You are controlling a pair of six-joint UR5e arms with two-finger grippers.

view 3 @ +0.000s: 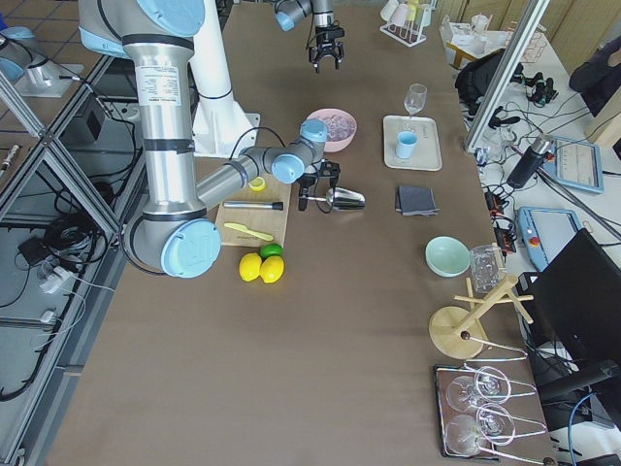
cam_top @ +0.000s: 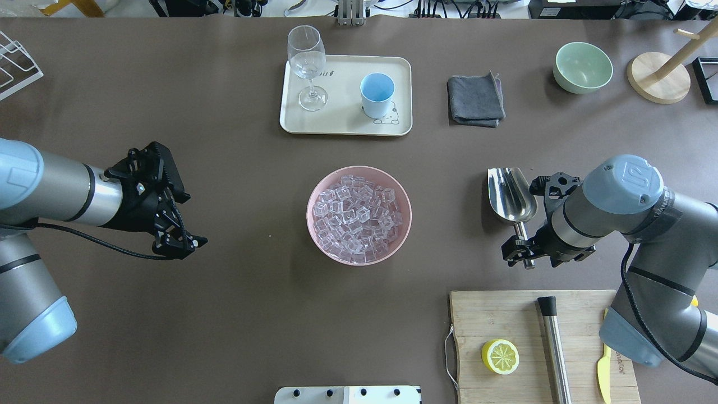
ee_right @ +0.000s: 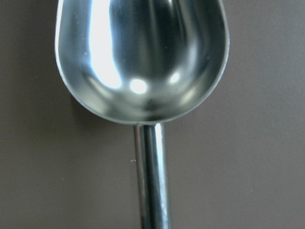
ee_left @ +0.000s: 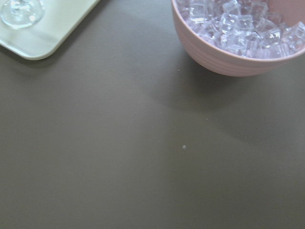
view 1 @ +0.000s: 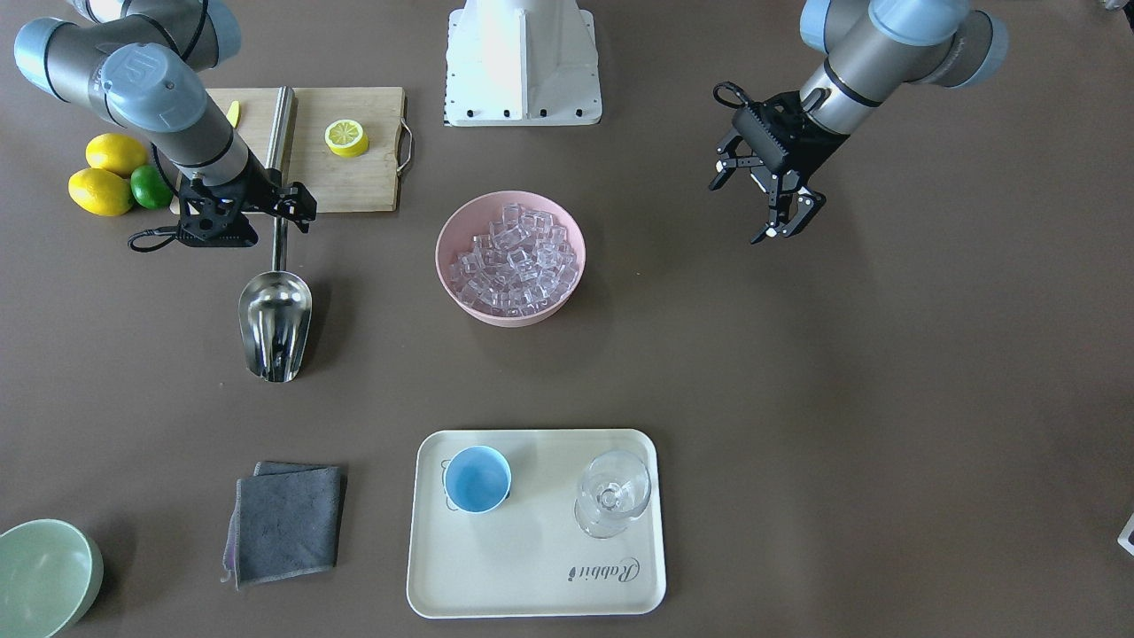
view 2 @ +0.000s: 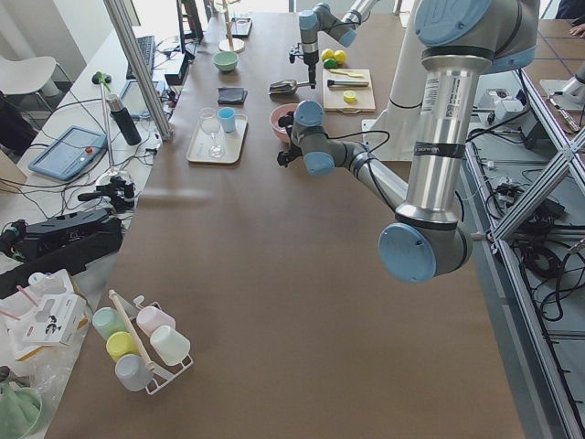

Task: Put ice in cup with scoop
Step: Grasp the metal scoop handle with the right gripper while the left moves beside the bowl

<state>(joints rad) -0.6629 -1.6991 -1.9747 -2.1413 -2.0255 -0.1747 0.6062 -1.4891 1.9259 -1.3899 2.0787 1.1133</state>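
Left gripper (cam_top: 179,244): my fingers stand apart over bare table, well left of the bowl, holding nothing.
Tray (cam_top: 342,122): on the far side, with a stemmed glass (cam_top: 307,59) on its left and the cup (cam_top: 377,94) upright on its right.
Ice (cam_top: 356,216): heaped in the pink bowl (cam_top: 309,213) at mid-table, between my arms.
Cloth (cam_top: 475,100): folded, just right of the tray.
Scoop (cam_top: 510,193): right of the bowl, trough pointing toward the cloth, rod running back under my right gripper (cam_top: 524,249).
Right gripper: astride the handle. The fingers are wide open, so they are not clamped.
Board (cam_top: 505,314): near right, carrying a lemon half (cam_top: 500,356) and a steel cylinder (cam_top: 552,342). My arm covers its right side.
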